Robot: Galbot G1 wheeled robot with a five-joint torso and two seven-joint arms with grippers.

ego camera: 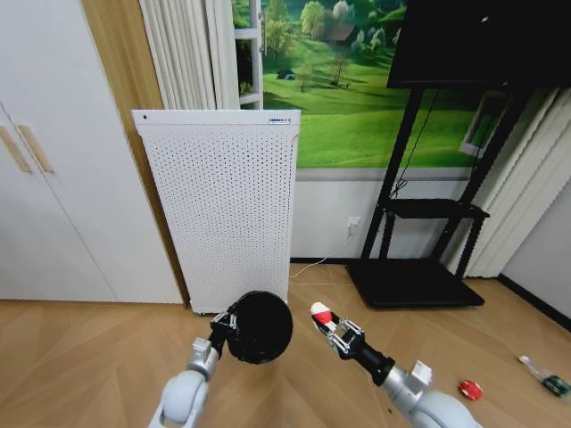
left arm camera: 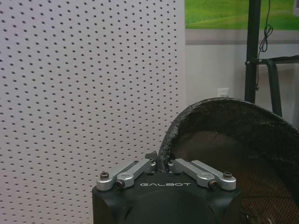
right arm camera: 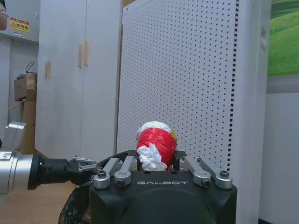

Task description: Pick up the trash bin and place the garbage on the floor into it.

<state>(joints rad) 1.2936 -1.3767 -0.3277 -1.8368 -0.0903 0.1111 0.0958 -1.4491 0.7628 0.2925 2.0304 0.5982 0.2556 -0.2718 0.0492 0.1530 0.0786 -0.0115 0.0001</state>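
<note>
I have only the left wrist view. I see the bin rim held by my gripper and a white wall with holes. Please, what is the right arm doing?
Observer: In the head view the right gripper is raised beside the trash bin, shut on the red-and-white scrap.
Operator: Is the scrap already over the bin opening?
Observer: Not yet; in the head view it sits to the bin's right, apart from the rim.
Operator: Is other garbage left on the floor?
Observer: Yes. A red scrap and a small bottle with a green label lie on the wood floor at the robot's far right.
</note>
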